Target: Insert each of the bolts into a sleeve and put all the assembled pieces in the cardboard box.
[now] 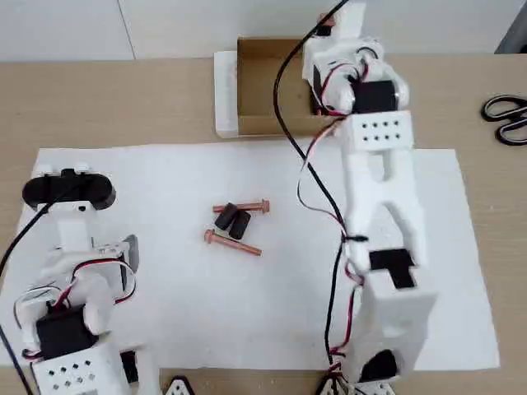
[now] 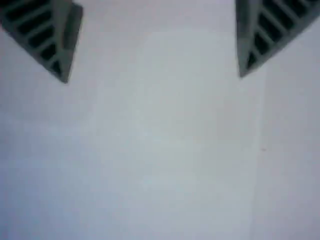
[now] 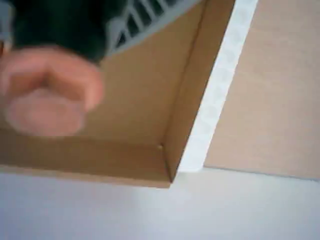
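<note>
Two copper bolts lie loose mid-table in the high view: one farther back, one nearer the front. Two black sleeves sit side by side between them. My right gripper hangs over the cardboard box, shut on a bolt that sits inside a black sleeve; one ribbed grey finger shows beside the sleeve, and the box's inner corner lies below. My left gripper stands open over bare white paper at the front left, well apart from the loose parts.
A white paper sheet covers the work area. The box rests on a white board at the back. Scissors lie at the far right edge. The right arm's black cable crosses the sheet.
</note>
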